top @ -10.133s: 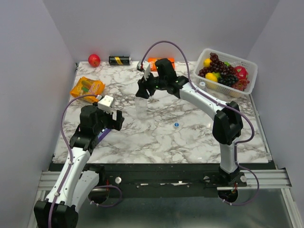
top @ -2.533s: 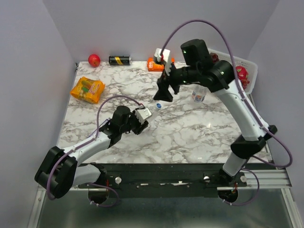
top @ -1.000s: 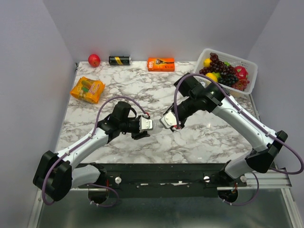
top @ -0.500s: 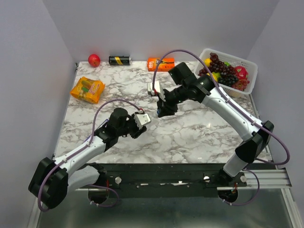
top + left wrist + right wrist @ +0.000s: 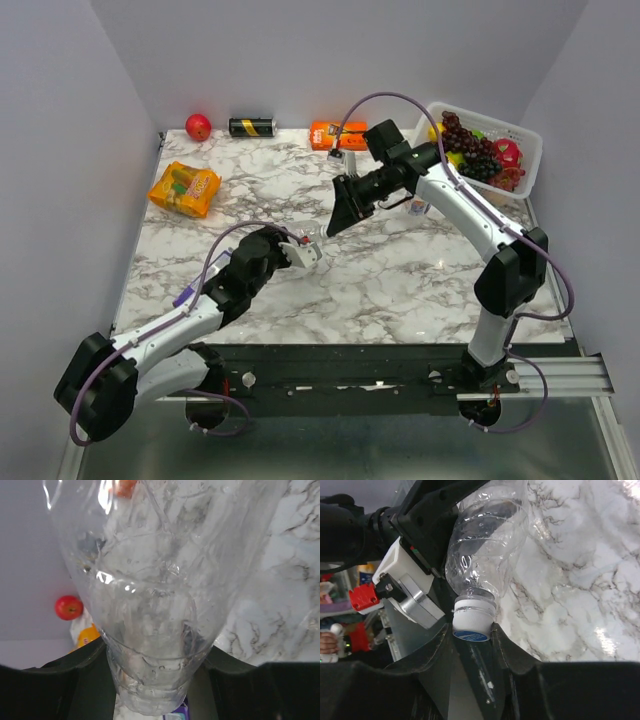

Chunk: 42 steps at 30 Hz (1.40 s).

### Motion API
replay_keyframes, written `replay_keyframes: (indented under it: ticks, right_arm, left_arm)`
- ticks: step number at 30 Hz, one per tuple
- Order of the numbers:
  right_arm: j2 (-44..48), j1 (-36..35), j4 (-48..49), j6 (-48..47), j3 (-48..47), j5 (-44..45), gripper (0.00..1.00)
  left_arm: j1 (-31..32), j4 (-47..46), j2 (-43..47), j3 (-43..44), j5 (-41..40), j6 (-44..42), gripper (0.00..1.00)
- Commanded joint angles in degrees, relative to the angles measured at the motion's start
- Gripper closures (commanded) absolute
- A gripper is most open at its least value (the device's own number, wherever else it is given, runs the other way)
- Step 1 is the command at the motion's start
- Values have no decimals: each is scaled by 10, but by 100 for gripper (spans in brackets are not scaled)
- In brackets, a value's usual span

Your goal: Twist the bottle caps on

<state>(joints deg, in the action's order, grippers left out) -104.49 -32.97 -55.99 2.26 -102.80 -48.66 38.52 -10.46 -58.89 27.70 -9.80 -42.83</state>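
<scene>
Marble tabletop (image 5: 420,270) under both arms. Left gripper (image 5: 150,672) clamped around the base of the clear bottle (image 5: 487,545). Neck points into right gripper (image 5: 472,632), which is closed on the white, blue-topped cap (image 5: 472,622) seated on it. Judgement: thin crinkled wall is light and crushable, so hold the stiffer base; cap small, rigid.
</scene>
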Motion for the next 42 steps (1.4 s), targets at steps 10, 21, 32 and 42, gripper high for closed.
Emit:
replay_keyframes:
  ticks: [10,21,32,42]
  right_arm:
    - [-16,90,-17,-64,-127,-36,36]
    - [235,15,-51,-700,108,22,28]
    - [351,-89,-36,-936,252,47,28]
    - [308,-112,-110,-1026,224,24,36]
  left_arm:
    - [18,51,52,13,9,-62,100]
    - [10,421,-17,156,449,36,100]
    - [3,424,-47,176,457,21,100]
    - [1,349,-65,176,455,67,100]
